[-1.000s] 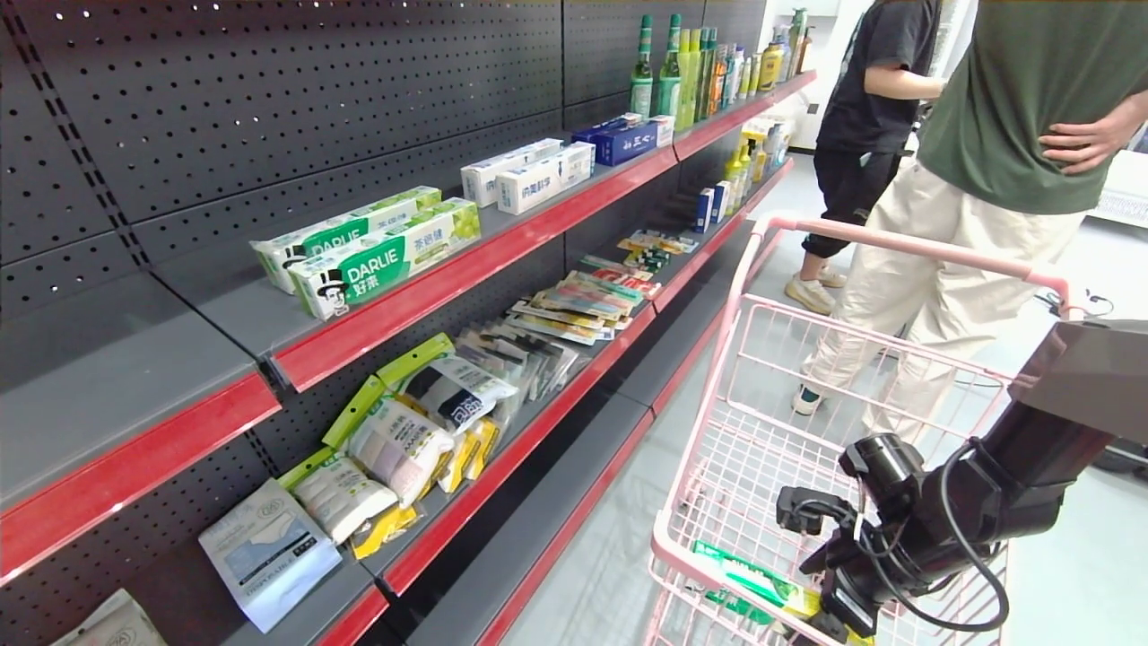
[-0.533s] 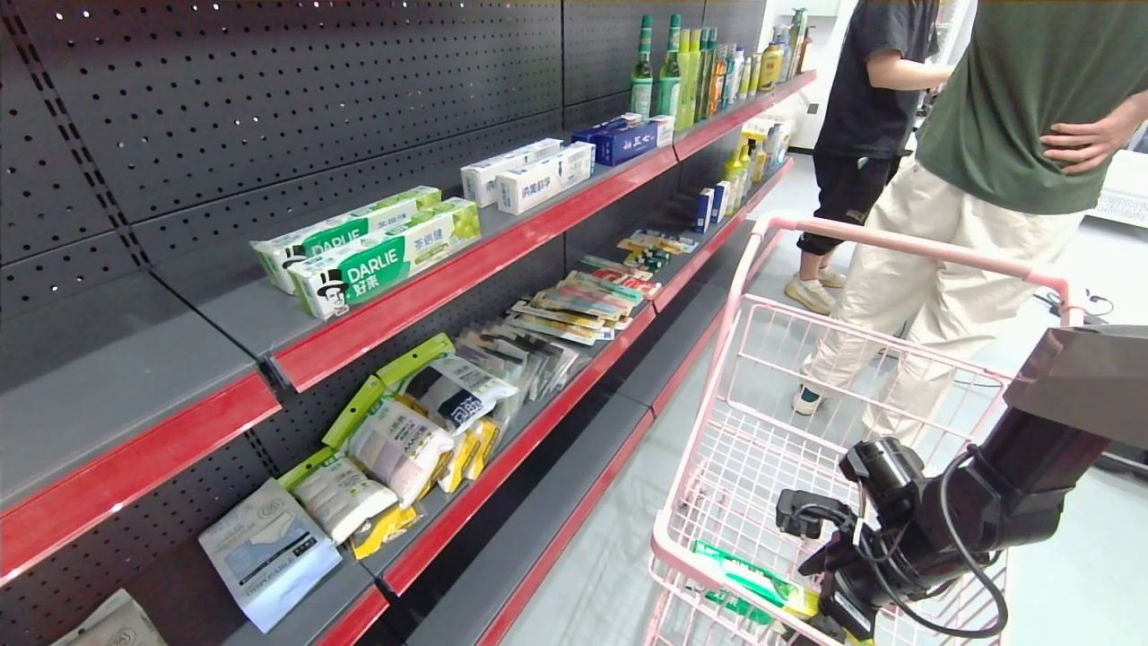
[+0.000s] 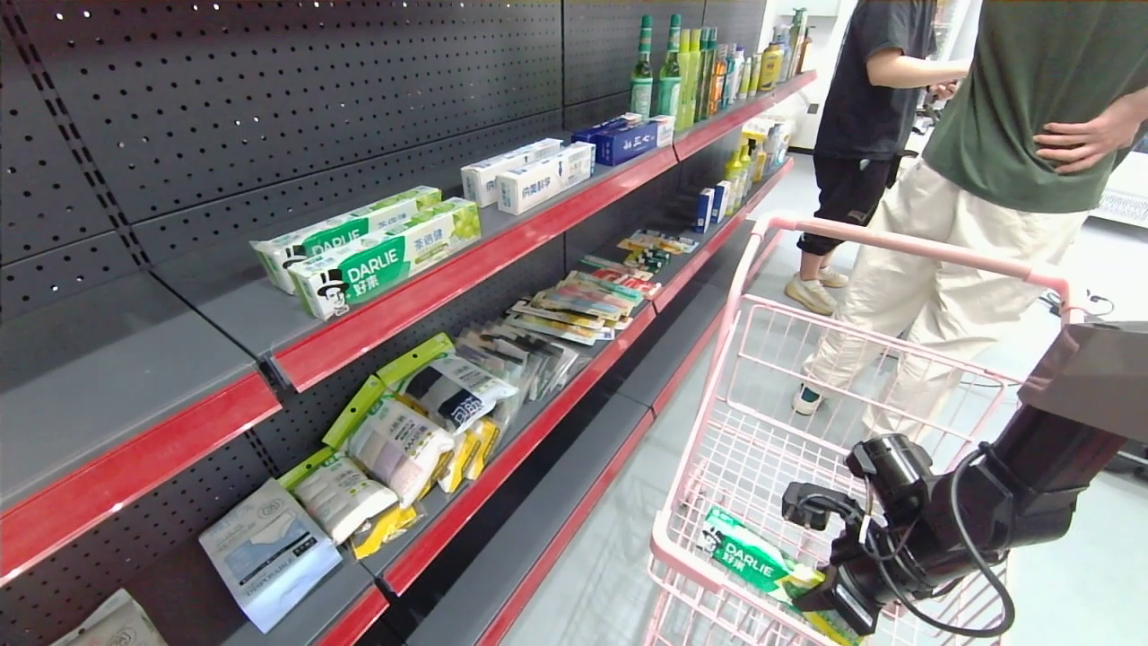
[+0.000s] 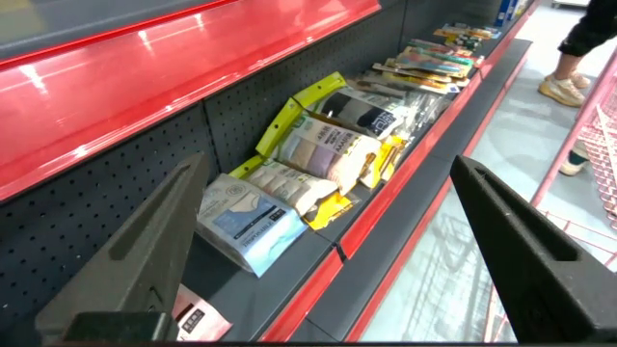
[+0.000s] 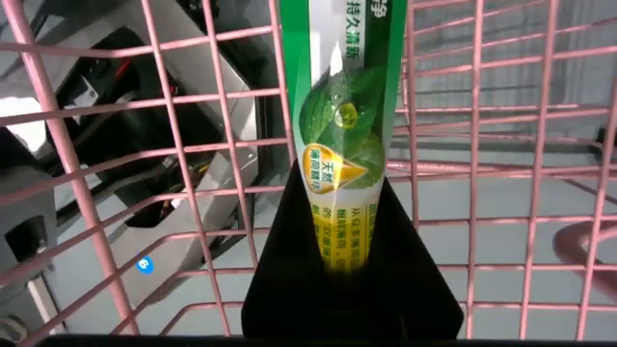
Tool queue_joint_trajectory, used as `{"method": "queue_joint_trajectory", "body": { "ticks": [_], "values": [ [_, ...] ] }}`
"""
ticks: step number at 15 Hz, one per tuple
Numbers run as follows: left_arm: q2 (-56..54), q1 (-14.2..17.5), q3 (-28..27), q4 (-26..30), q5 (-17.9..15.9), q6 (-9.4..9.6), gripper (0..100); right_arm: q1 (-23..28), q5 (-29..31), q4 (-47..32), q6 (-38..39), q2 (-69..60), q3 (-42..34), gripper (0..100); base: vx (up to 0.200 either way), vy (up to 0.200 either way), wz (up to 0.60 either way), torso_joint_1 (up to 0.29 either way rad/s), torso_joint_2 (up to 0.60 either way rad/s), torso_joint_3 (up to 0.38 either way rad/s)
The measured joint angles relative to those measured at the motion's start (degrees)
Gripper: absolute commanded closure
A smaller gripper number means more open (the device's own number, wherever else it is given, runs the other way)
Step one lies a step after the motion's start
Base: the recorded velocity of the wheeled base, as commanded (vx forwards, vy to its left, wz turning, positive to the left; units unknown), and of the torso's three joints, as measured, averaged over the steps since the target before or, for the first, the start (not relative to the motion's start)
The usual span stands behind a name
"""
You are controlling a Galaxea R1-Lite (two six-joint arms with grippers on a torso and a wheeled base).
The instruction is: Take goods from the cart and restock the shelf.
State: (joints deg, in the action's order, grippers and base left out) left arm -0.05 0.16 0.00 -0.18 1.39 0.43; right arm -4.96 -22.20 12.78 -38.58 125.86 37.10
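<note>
A green toothpaste box [image 3: 752,558] lies tilted inside the basket of the pink cart [image 3: 897,244], close to its near side. My right gripper [image 3: 830,597] is shut on the box's near end; in the right wrist view the box [image 5: 347,106] runs out from between the black fingers [image 5: 289,251] over the cart's wire mesh [image 5: 183,164]. Matching green toothpaste boxes [image 3: 368,251] lie on the upper shelf [image 3: 466,269]. My left gripper [image 4: 328,251] stands open with nothing in it, facing the lower shelf's pouches [image 4: 308,164].
White boxes [image 3: 529,175] and blue boxes [image 3: 623,139] sit farther along the upper shelf, with bottles [image 3: 682,67] beyond. Pouches [image 3: 395,449] and flat packets [image 3: 574,309] fill the middle shelf. The cart stands close to the right of the shelving, a narrow strip of floor [image 3: 610,547] between them.
The right gripper has closed on the toothpaste box, whose far end has lifted and turned so its printed face shows.
</note>
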Motion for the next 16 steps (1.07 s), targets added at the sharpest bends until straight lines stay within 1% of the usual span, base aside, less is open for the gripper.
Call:
{"method": "queue_joint_trajectory", "body": {
  "ticks": [2,3,4,6,7,8,9,10,12,15,16],
  "values": [
    [0.00,0.00,0.00,0.02,-0.02,0.01,0,0.72,0.00,0.02,4.13,-2.78,0.00,100,0.000,0.000,0.00,0.000,0.00,0.000],
    [0.00,0.00,0.00,0.02,-0.02,0.01,0,0.83,0.06,-0.05,7.85,-4.79,-0.05,100,0.000,0.000,0.00,0.000,0.00,0.000],
    [0.00,0.00,0.00,0.02,-0.02,0.01,0,0.74,0.45,-0.05,12.53,-7.33,-0.05,100,0.000,0.000,0.00,0.000,0.00,0.000],
    [0.00,0.00,0.00,0.02,-0.02,0.01,0,-0.40,3.40,-0.06,25.59,-13.79,-0.33,100,0.000,0.000,0.00,0.000,0.00,0.000],
    [0.00,0.00,0.00,0.02,-0.02,0.01,0,-1.40,6.66,-0.16,32.45,-17.14,-0.55,100,0.000,0.000,0.00,0.000,0.00,0.000],
    [0.00,0.00,0.00,0.02,0.00,0.01,0,-2.63,11.51,-0.30,38.05,-20.68,-0.88,100,0.000,0.000,0.00,0.000,0.00,0.000],
    [0.00,0.00,0.00,0.02,0.00,0.01,0,-3.83,16.24,-0.46,41.84,-24.50,-1.29,100,0.000,0.000,0.00,0.000,0.00,0.000],
    [0.00,0.00,0.00,0.02,-0.02,-0.05,0,-4.66,18.72,-0.88,43.07,-28.12,-1.85,100,0.000,0.000,0.00,0.000,0.00,0.000],
    [0.00,0.00,0.00,0.02,-0.06,-0.07,0,-5.60,21.60,-3.83,43.25,-36.28,-2.58,100,0.000,0.000,0.00,0.000,0.00,0.000],
    [0.00,0.00,0.00,0.02,-0.06,-0.10,0,-5.97,24.16,-13.81,40.39,-48.71,-2.23,100,0.000,0.000,0.00,0.000,0.00,0.000],
    [0.00,0.00,0.00,0.02,-0.09,-0.07,0,-5.80,24.71,-15.88,39.16,-52.30,-2.23,100,0.000,0.000,0.00,0.000,0.00,0.000]
  ]
}}
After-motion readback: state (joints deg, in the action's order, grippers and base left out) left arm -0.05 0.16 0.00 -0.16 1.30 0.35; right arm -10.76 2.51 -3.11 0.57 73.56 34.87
